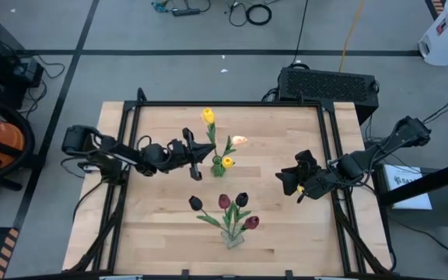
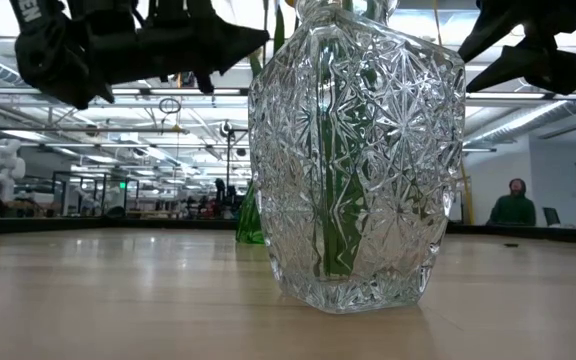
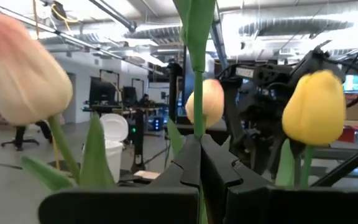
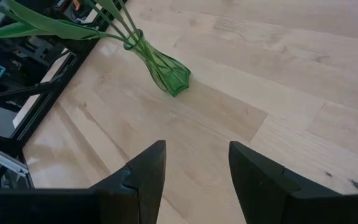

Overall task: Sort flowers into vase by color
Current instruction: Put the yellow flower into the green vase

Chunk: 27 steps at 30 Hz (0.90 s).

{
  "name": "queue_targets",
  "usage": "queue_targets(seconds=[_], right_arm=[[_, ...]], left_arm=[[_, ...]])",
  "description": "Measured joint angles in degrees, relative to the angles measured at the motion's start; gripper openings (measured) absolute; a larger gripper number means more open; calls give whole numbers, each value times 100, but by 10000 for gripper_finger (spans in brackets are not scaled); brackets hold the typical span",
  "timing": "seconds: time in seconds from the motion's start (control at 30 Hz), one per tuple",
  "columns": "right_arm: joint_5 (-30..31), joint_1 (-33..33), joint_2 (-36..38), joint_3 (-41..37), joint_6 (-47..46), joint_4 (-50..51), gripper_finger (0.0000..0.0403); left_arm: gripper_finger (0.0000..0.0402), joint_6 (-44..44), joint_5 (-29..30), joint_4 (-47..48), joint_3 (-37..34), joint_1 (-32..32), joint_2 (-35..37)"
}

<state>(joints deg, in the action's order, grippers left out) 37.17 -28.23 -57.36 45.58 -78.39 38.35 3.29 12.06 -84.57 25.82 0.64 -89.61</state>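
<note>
A small green vase stands mid-table holding two yellow tulips and two peach tulips. Nearer the near edge, a clear cut-glass vase holds several dark maroon and near-black tulips. My left gripper is just left of the green vase and is shut on a green stem. In its wrist view, peach heads and a yellow head crowd close. My right gripper hovers open over bare wood, right of both vases. My left gripper pinches a thin green tulip stem between its two fingertips, coming level from the table's left with the fingers across the stem. The stem stands upright above the fingers. Its head is above the wrist picture, and its lower end is hidden behind the fingers.
A black metal frame runs around the wooden table top. Bare wood lies between the two vases and to the right, under my right gripper. A person stands far off in the room behind the table.
</note>
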Motion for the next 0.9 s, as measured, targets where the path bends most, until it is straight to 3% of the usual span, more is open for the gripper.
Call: queue_targets(seconds=[0.33,0.53,0.9], right_arm=[[0,1,0,0,-26,2,169],[0,0,0,0,-39,0,169],[0,1,2,0,-39,2,169]], left_arm=[[0,-2,28,26,-2,0,-526],[0,-10,397,-61,-326,0,-533],[9,-302,297,97,-459,78,-531]])
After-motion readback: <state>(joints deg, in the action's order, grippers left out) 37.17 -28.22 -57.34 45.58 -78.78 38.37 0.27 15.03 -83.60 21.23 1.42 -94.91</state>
